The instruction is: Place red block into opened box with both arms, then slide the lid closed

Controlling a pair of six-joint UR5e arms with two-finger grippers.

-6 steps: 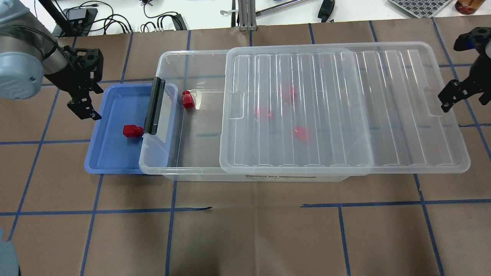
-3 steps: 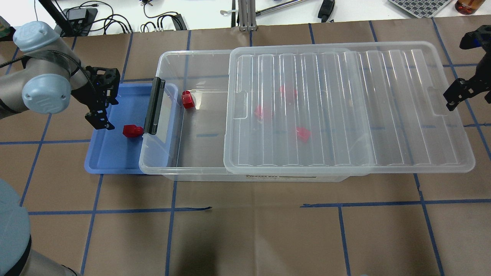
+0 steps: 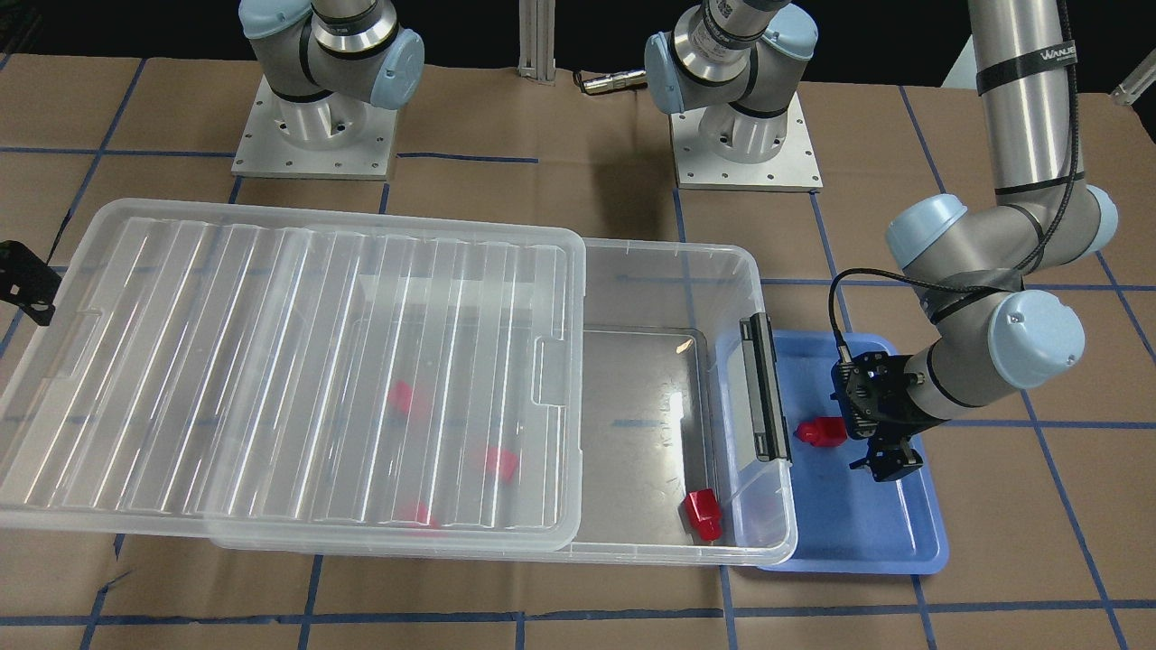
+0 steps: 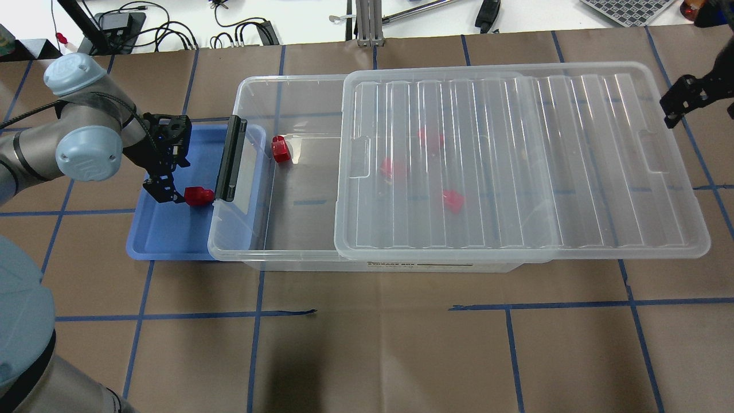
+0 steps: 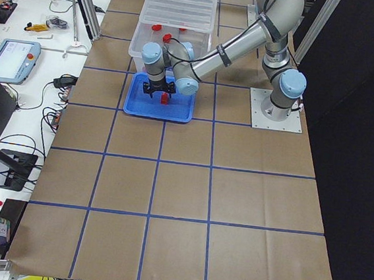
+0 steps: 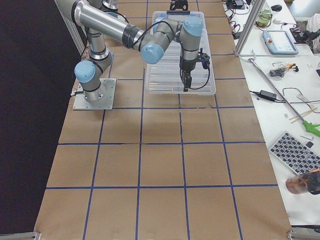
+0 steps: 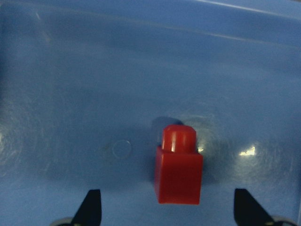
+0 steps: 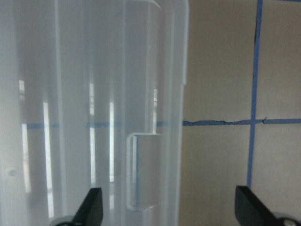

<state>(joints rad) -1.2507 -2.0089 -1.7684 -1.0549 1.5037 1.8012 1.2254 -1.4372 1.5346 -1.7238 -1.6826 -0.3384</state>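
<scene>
Left wrist-mounted view | pick step: red block (image 7: 178, 174) is framed by spread-open left gripper (image 7: 170, 209) | descent and closing are called for | right gripper (image 8: 169, 212) is held open, empty

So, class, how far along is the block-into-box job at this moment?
Done: the lid is slid partly open, and four other blocks lie in the box. In hand: the open left gripper hovers over the red block in the blue tray. Remaining: grasp it, box it, slide the lid closed.
</scene>
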